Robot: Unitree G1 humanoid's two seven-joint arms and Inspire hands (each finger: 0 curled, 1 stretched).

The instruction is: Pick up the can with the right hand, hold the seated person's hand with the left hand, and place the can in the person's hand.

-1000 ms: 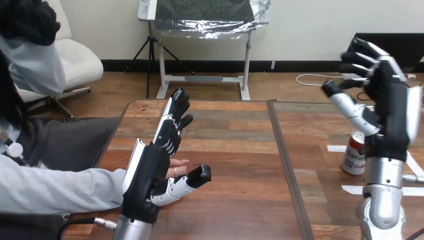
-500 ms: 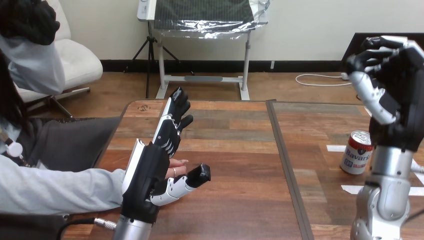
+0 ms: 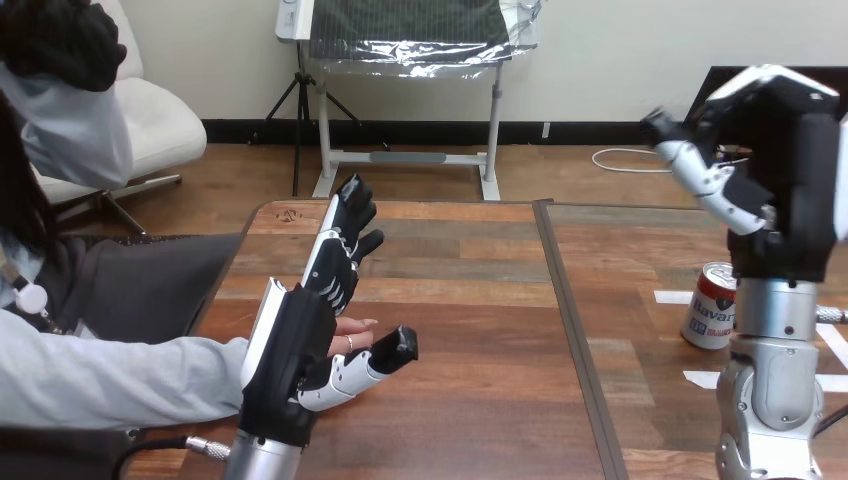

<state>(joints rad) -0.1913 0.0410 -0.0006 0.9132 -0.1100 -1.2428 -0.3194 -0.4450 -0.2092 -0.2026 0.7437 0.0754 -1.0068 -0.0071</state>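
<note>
Left hand [image 3: 290, 345]: fingers straight, released, beside the person's hand [image 3: 357, 332], not clasping, so that hand may slip off. Can [image 3: 708, 308] stands on the bench [image 3: 470, 400] just beside the right forearm [image 3: 770, 400]; a swing could tip it. Right hand [image 3: 790, 170] raised above the can, clenched or not: can't tell. Bench middle open, far edge well apart.

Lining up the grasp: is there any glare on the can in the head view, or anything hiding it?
Head view: no glare on the can, which is evenly lit; the right forearm covers its right edge. Also in the head view, the left hand hides most of the person's hand.
</note>
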